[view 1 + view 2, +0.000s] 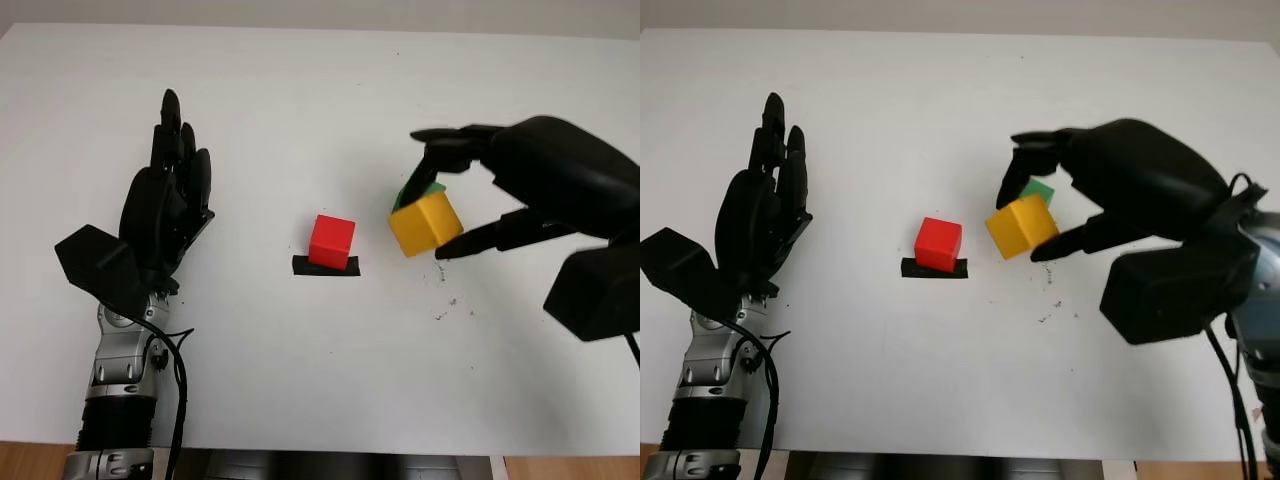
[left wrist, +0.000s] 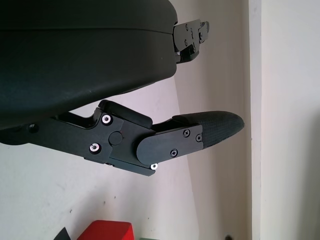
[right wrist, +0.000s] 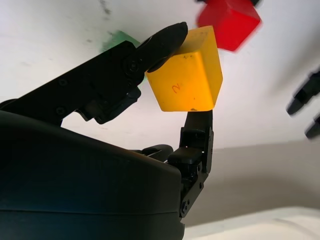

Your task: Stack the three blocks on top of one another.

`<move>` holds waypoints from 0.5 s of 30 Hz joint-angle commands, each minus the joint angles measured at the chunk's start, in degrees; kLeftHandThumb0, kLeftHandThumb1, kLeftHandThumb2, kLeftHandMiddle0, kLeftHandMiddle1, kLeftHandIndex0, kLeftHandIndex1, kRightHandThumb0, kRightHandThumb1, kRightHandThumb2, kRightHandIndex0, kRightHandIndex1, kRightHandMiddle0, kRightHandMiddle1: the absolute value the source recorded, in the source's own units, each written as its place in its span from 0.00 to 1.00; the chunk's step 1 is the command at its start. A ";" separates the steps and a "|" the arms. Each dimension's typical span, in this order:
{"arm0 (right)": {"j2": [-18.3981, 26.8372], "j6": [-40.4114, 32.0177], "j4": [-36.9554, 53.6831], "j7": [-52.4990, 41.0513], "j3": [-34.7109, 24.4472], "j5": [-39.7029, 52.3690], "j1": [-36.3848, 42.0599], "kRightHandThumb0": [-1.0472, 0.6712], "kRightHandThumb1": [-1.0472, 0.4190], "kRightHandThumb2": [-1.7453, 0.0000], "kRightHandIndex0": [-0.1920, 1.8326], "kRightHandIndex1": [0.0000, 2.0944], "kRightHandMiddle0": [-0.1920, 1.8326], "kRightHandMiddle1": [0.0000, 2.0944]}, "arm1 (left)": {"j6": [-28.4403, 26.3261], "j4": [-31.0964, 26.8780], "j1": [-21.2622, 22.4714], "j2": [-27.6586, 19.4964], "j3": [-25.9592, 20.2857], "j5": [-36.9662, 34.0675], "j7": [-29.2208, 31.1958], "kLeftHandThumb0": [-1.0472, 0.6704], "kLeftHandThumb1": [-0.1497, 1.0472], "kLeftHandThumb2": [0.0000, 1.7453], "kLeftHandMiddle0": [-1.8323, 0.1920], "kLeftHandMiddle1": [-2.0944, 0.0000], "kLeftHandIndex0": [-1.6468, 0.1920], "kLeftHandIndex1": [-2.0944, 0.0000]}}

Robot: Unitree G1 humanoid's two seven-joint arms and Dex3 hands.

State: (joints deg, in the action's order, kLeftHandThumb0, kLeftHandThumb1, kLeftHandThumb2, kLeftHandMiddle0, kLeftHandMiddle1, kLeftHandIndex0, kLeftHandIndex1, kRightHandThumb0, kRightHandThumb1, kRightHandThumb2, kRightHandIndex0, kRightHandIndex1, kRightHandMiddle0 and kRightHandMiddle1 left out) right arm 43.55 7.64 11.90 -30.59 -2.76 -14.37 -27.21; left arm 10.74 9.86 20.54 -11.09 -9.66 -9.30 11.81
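Observation:
My right hand (image 1: 440,205) is shut on the yellow block (image 1: 425,224) and holds it tilted above the table, right of centre; the block (image 3: 187,72) is pinched between the fingers. Behind it a green block (image 1: 1038,191) lies on the table, mostly hidden by the yellow one. The red block (image 1: 331,241) stands on a black mark (image 1: 326,267) at the table's centre, a short gap left of the yellow block. My left hand (image 1: 165,205) is open at the left side, well away from the blocks.
The white table (image 1: 300,380) spreads all round, with small dark specks (image 1: 445,305) under my right hand. Its front edge (image 1: 330,455) runs along the bottom, above a wooden floor.

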 commanded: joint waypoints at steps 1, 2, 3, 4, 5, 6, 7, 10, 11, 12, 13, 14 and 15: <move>-1.84 -0.83 -0.99 0.52 0.71 1.32 -2.14 0.36 0.13 0.97 0.29 0.03 0.40 0.63 | 0.03 -1.37 -0.81 0.27 0.31 0.20 -0.30 0.20 1.00 0.35 1.00 1.00 1.00 1.00; -2.64 -1.21 -1.71 0.54 1.08 1.92 -2.66 0.36 0.13 0.97 0.29 0.03 0.39 0.64 | 0.05 -1.40 -0.91 0.32 0.29 0.13 -0.36 0.20 1.00 0.35 1.00 1.00 1.00 1.00; -3.52 -1.92 -2.37 0.29 1.34 2.96 -3.05 0.36 0.12 0.97 0.29 0.03 0.38 0.65 | 0.13 -1.42 -0.99 0.34 0.31 0.18 -0.41 0.20 1.00 0.35 1.00 1.00 1.00 1.00; -4.23 -2.57 -2.83 0.26 1.64 3.50 -3.35 0.36 0.12 0.97 0.28 0.02 0.36 0.68 | 0.08 -1.50 -1.07 0.28 0.38 0.34 -0.48 0.20 1.00 0.35 1.00 1.00 1.00 1.00; -4.76 -3.30 -2.96 0.39 2.03 3.49 -3.68 0.36 0.11 0.97 0.28 0.02 0.35 0.69 | 0.06 -1.52 -1.13 0.28 0.40 0.42 -0.61 0.20 1.00 0.35 1.00 1.00 1.00 1.00; -5.12 -3.92 -2.98 0.51 2.45 3.22 -4.07 0.36 0.11 0.97 0.27 0.02 0.35 0.70 | 0.23 -1.43 -1.16 0.33 0.40 0.38 -0.65 0.20 1.00 0.35 1.00 1.00 1.00 1.00; -5.37 -4.44 -3.01 0.61 2.85 2.82 -4.49 0.36 0.11 0.97 0.27 0.02 0.34 0.70 | 0.20 -1.48 -1.20 0.40 0.42 0.41 -0.84 0.20 1.00 0.35 1.00 1.00 1.00 1.00; -6.33 -6.58 -3.82 0.23 3.72 2.97 -6.10 0.35 0.10 0.97 0.27 0.02 0.33 0.70 | -0.14 -1.92 -1.45 0.54 0.51 0.43 -1.33 0.20 1.00 0.35 1.00 1.00 1.00 1.00; -6.64 -7.76 -4.11 -0.09 4.03 3.26 -6.80 0.35 0.10 0.97 0.27 0.02 0.33 0.71 | -0.11 -1.97 -1.48 0.49 0.58 0.45 -1.30 0.20 1.00 0.35 1.00 1.00 1.00 1.00; -6.88 -9.05 -4.36 -0.57 4.35 3.62 -7.55 0.35 0.10 0.97 0.27 0.02 0.32 0.71 | -0.10 -2.04 -1.50 0.51 0.63 0.46 -1.35 0.20 1.00 0.35 1.00 1.00 1.00 1.00; -7.07 -10.68 -4.54 -1.25 4.76 3.95 -8.42 0.35 0.10 0.97 0.26 0.02 0.31 0.71 | -0.18 -2.15 -1.53 0.52 0.67 0.55 -1.50 0.20 1.00 0.36 1.00 1.00 1.00 1.00; -7.06 -12.60 -4.52 -2.18 5.36 3.99 -9.41 0.36 0.09 0.97 0.26 0.01 0.30 0.71 | -0.30 -2.23 -1.52 0.55 0.72 0.61 -1.66 0.20 1.00 0.35 1.00 1.00 1.00 1.00; -6.95 -14.75 -4.44 -3.41 6.05 4.01 -10.53 0.36 0.09 0.97 0.25 0.01 0.29 0.72 | -0.50 -2.39 -1.55 0.55 0.80 0.65 -1.79 0.20 1.00 0.35 1.00 1.00 1.00 1.00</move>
State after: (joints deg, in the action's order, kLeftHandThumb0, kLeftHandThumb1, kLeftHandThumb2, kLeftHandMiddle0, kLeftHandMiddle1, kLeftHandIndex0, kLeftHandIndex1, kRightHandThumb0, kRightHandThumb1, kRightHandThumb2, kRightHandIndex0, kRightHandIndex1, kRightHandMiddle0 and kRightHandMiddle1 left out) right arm 36.83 -5.61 7.07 -33.18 2.75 -10.82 -35.71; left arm 10.41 8.62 19.77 -10.69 -9.10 -9.16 10.20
